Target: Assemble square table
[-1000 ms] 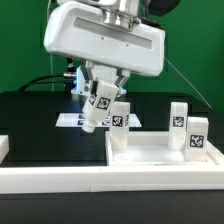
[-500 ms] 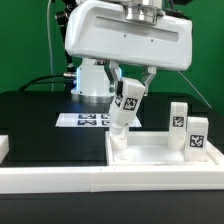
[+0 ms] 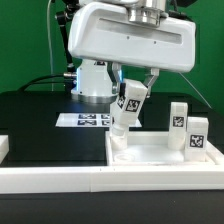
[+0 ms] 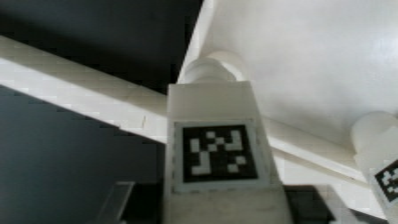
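Pinching a tilted leg (image 3: 125,108) in my gripper (image 3: 131,93), I hold its foot over the square table (image 3: 160,152) slab's near corner. Wrist view, blurry: the leg (image 4: 214,135) seems aimed at a round boss; I should straighten before seating.

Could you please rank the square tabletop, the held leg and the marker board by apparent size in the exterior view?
1. Square tabletop
2. Held leg
3. Marker board, though partly hidden and farther away, so its place is unsure.
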You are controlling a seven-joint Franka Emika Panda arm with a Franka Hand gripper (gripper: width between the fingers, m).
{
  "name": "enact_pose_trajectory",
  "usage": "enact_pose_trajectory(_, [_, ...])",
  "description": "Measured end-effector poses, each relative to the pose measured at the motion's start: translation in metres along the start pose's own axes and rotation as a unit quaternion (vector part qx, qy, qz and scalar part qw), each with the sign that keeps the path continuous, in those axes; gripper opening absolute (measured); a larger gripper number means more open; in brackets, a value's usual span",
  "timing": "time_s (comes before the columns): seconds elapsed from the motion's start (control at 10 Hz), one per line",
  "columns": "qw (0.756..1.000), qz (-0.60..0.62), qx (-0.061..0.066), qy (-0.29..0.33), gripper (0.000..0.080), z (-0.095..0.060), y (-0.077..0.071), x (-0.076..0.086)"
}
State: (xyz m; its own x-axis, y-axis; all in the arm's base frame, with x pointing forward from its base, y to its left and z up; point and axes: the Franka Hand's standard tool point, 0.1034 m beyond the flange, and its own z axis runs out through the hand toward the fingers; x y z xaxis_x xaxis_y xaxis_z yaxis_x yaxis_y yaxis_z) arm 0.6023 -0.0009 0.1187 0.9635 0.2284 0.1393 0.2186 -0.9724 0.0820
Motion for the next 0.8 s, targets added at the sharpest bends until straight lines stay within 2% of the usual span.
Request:
enact_pose_trajectory(0.2, [1.000, 0.008, 0.015, 0.000, 0.0290, 0.004, -0.007, 0.011])
enact_pose_trajectory(0.4, [0.999, 0.027, 0.027, 0.005, 0.0290, 0.003, -0.004, 0.016])
enact_pose_trajectory(0.7, [0.999, 0.026, 0.026, 0.009, 0.0290, 0.004, -0.005, 0.016])
enact_pose_trajectory(0.8, [0.999, 0.027, 0.021, 0.018, 0.0290, 0.004, -0.002, 0.017])
